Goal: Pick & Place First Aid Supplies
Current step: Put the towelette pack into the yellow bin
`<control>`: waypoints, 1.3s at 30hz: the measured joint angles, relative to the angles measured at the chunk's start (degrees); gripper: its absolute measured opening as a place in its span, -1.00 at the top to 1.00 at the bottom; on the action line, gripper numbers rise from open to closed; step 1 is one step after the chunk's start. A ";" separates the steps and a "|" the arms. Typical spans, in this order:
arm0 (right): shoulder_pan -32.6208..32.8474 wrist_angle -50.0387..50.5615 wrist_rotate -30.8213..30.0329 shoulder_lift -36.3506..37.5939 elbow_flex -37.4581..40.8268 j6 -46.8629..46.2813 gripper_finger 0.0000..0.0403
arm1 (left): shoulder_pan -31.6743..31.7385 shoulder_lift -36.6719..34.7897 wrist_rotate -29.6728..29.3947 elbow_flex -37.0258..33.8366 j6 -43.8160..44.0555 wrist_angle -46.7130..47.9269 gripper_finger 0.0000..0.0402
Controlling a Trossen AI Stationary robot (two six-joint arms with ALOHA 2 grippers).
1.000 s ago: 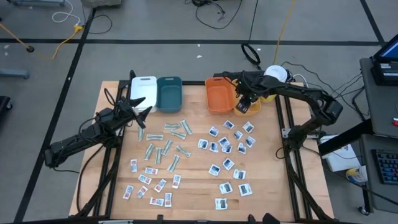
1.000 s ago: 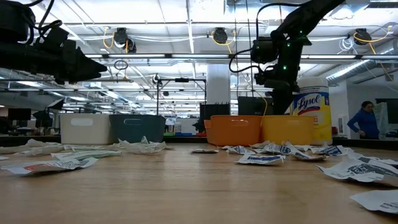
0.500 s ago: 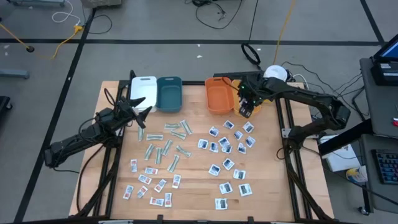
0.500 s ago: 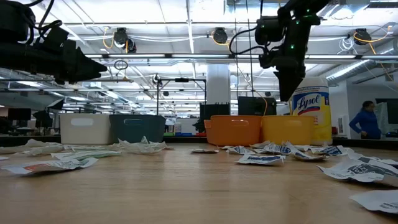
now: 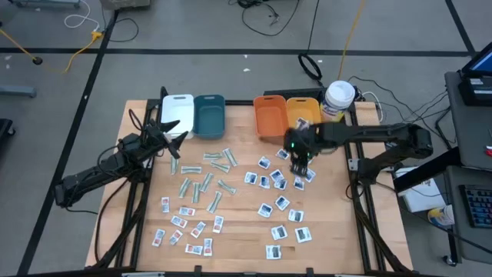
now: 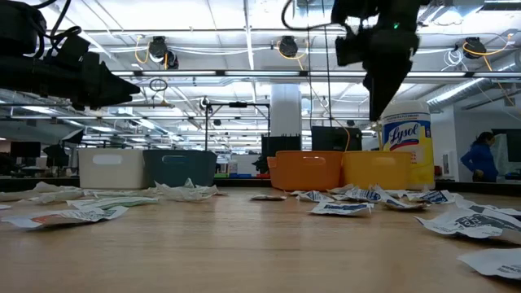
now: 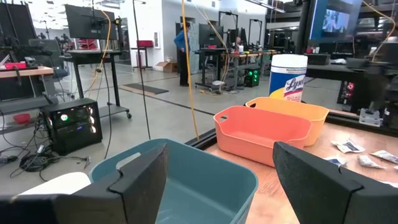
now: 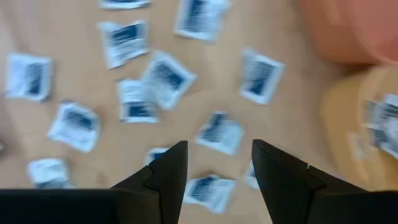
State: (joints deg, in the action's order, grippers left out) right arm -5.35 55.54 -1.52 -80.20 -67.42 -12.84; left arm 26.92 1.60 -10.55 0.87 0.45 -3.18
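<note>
The first aid supplies lie loose on the wooden table: white packets with blue print point(image 5: 280, 185) on the right, small red-print packets point(image 5: 184, 227) at the near left, and pale-green strips point(image 5: 204, 177) in the middle. My right gripper point(image 5: 298, 158) hangs above the blue-print packets point(image 8: 165, 78), pointing steeply down. It is open, with nothing between its fingers point(image 8: 214, 155). My left gripper point(image 5: 173, 131) waits open and level beside the teal bin point(image 7: 186, 180), also holding nothing.
Four bins stand in a row at the far edge: white point(image 5: 177, 111), teal point(image 5: 209, 114), orange point(image 5: 269, 117) and yellow point(image 5: 304, 115). The yellow bin holds several packets point(image 8: 379, 118). A white canister point(image 5: 337, 100) stands behind it. A person shows far off in the room point(image 6: 482, 159).
My right gripper has swung away from above the yellow bin toward the table's near edge. It has risen a little and now hangs over the blue-print packets. It has also rolled about its own axis. The packets on the table have not moved.
</note>
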 joint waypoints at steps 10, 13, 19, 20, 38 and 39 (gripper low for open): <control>20.00 -4.84 -0.02 -0.25 0.00 -9.46 0.16 | 0.00 0.00 0.00 0.02 0.02 0.00 -0.48; 24.76 -5.67 0.03 -1.18 0.00 -11.07 0.16 | 0.00 -0.01 0.00 0.00 0.01 0.00 -0.48; 32.71 -6.12 0.04 -2.73 0.02 -12.04 0.16 | 0.00 -0.02 0.00 0.00 0.00 0.00 -0.48; 33.79 -6.13 0.06 -2.91 0.02 -12.04 0.16 | -0.02 -0.01 0.00 0.02 0.01 -0.01 -0.48; 45.13 -14.09 -0.35 -8.66 0.04 -19.25 0.17 | -0.02 -0.01 0.00 0.00 0.01 0.00 -0.48; 45.62 -14.16 -0.35 -9.40 0.04 -19.22 0.17 | -0.02 0.00 0.00 0.02 0.01 0.00 -0.48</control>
State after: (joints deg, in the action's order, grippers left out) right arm 40.28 41.38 -1.87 -89.60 -67.37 -32.07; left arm 26.89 1.61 -10.55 0.89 0.46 -3.18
